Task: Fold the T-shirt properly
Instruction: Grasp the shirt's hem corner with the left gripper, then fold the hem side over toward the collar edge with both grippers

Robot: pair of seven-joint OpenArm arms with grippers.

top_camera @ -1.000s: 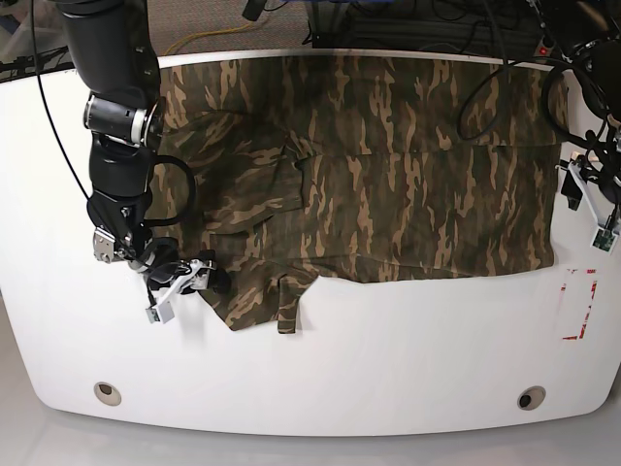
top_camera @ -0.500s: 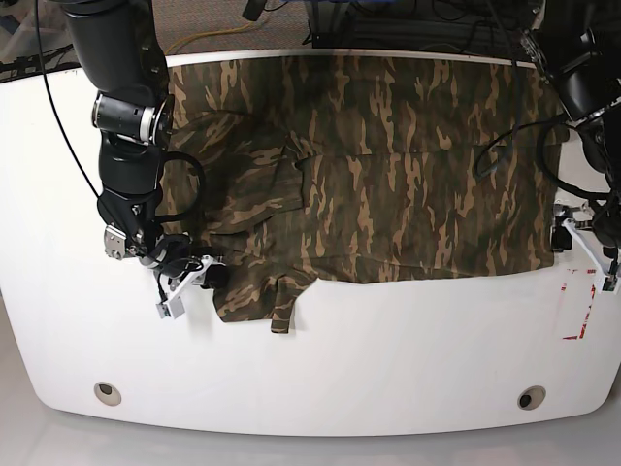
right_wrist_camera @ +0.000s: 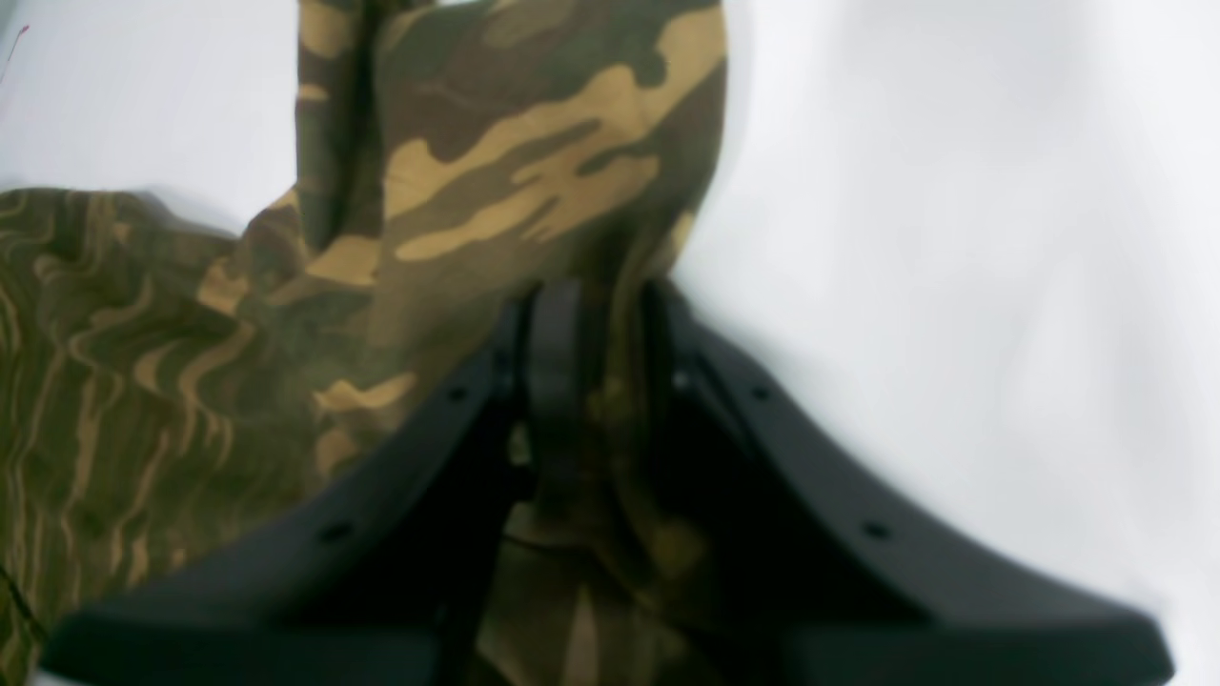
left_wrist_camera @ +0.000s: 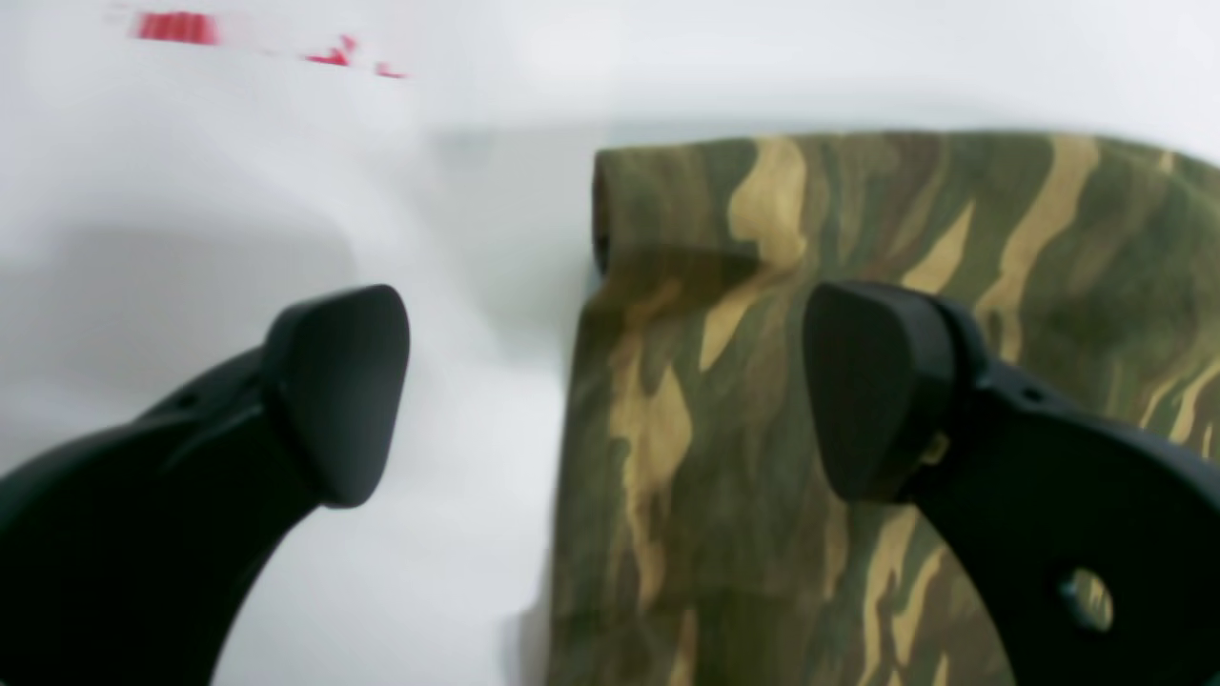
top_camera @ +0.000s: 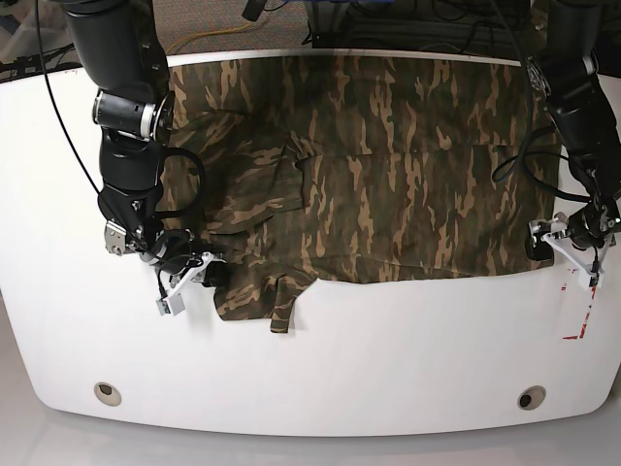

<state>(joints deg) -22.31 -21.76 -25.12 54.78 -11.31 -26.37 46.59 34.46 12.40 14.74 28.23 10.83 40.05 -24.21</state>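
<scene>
The camouflage T-shirt (top_camera: 388, 165) lies spread across the white table (top_camera: 388, 369), with its left part bunched and folded over. My right gripper (top_camera: 199, 277), on the base view's left, is shut on the bunched cloth at the shirt's lower left edge. In the right wrist view its jaws (right_wrist_camera: 591, 324) pinch a fold of the shirt (right_wrist_camera: 534, 143). My left gripper (top_camera: 561, 243), on the base view's right, is open at the shirt's lower right corner. In the left wrist view it (left_wrist_camera: 610, 391) straddles the shirt's edge (left_wrist_camera: 762, 381), one fingertip (left_wrist_camera: 338, 391) over bare table, the other over cloth.
Red tape marks (top_camera: 579, 306) lie on the table just right of the left gripper and show in the left wrist view (left_wrist_camera: 176, 27). Two round holes (top_camera: 108, 392) (top_camera: 530, 397) sit near the table's front edge. Cables hang behind the table's far edge.
My left arm has swung in from the table's right edge down to the shirt's lower right corner. My right gripper has shifted slightly.
</scene>
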